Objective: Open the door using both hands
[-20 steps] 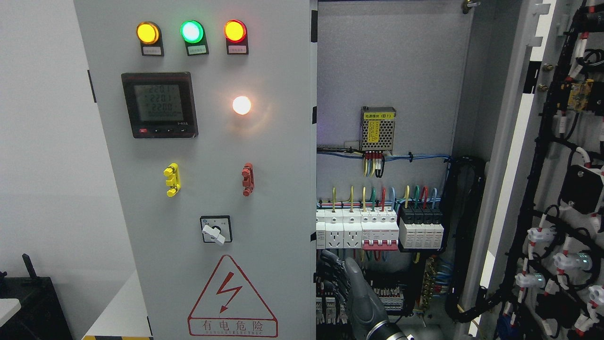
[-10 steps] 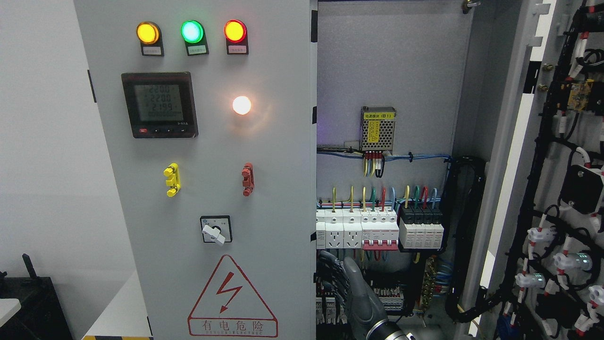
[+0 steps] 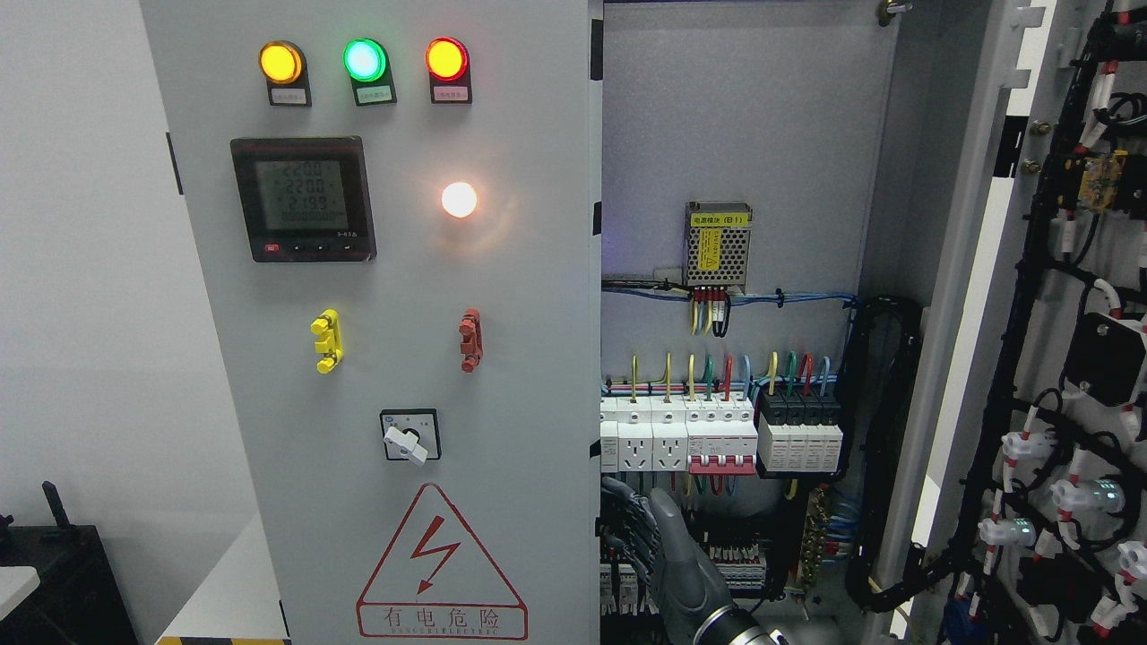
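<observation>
The grey left door [image 3: 502, 296] of the electrical cabinet carries three indicator lamps, a meter and a warning triangle. It stands nearly flush with the cabinet. The right door [image 3: 1066, 358] is swung wide open and shows its wired inner face. My right hand [image 3: 632, 528] rises from the bottom edge just right of the middle. Its dark fingers [image 3: 618, 515] are curled against the left door's right edge [image 3: 597, 502], with the thumb upright beside them. Whether the fingertips pass behind the edge is hidden. The left arm is out of view.
Inside the cabinet are breakers and sockets [image 3: 717, 439], a small power supply [image 3: 717, 246] and cable bundles [image 3: 883, 430], close behind my hand. A black device [image 3: 54, 573] sits at the lower left beside a white surface [image 3: 224, 591].
My right hand has slid slightly left, toward the left door's edge. Neither door has moved.
</observation>
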You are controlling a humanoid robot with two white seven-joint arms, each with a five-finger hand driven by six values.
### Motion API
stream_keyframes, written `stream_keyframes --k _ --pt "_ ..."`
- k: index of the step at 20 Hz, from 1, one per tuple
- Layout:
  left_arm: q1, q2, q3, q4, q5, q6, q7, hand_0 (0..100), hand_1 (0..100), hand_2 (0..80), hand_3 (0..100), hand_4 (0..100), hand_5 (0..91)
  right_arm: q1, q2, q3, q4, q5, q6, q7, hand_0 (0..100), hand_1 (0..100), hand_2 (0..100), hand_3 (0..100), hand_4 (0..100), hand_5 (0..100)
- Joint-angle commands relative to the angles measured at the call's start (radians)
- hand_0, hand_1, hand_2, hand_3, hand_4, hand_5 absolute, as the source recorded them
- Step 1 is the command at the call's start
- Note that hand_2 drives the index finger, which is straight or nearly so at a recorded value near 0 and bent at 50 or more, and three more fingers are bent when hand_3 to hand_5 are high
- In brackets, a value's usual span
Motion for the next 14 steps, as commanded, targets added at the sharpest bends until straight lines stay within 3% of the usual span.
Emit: stream_keyframes --k 1,8,10,14 --pt "0.0 0.0 0.0 -0.012 0.0 0.001 0.0 0 0 0.0 0 4 0.0 -0.015 -0.001 0.0 0.0 -0.035 0.003 0.009 0 0 0 0 0 0" --pt "0.0 0.0 0.0 -0.012 0.0 -0.001 0.0 0 0 0.0 0 4 0.0 -0.015 -0.013 0.0 0.0 -0.038 0.005 0.012 0 0 0 0 0 0" --pt "0.0 0.0 0.0 -0.014 0.0 0.001 0.0 0 0 0.0 0 4 0.0 -0.015 -0.013 0.0 -0.003 -0.038 0.014 0.039 0 0 0 0 0 0" --pt "0.0 0.0 0.0 -0.012 0.0 -0.001 0.0 0 0 0.0 0 4 0.0 -0.015 -0.013 0.0 -0.006 -0.038 0.017 0.044 0 0 0 0 0 0"
